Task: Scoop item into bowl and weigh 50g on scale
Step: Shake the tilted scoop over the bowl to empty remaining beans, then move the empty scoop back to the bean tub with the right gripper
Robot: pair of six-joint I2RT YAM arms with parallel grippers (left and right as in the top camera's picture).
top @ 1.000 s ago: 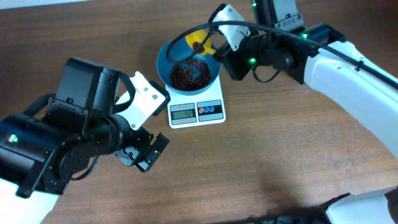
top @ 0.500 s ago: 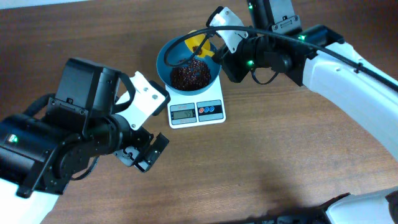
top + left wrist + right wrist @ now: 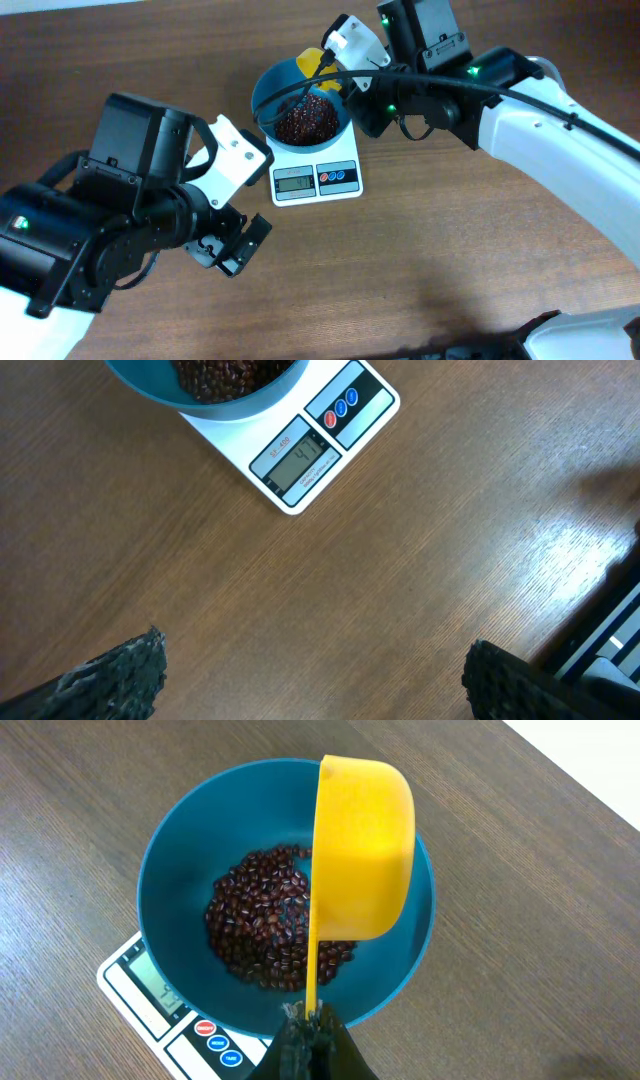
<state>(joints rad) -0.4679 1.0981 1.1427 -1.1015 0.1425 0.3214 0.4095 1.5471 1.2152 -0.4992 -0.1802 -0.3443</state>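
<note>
We held a yellow plastic scoop (image 3: 362, 845), right gripper (image 3: 310, 1035) clamped on it, tilted over small dark red-brown beans (image 3: 260, 935) in the round teal-blue plastic bowl (image 3: 175, 850) on the small white square digital scale (image 3: 300, 460), seemingly short of 50g, left gripper (image 3: 310, 685) jaws apart.

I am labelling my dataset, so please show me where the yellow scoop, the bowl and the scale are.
yellow scoop (image 3: 365, 845), right wrist view, on its rounded outer side.
bowl (image 3: 182, 858), right wrist view, on the bare inner wall.
scale (image 3: 300, 463), left wrist view, on its grey display.

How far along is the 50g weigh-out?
Done: bowl sits on the scale with beans in it. In hand: right gripper holds the yellow scoop tipped over the bowl. Remaining: display looks like 41, so more beans needed.
</note>
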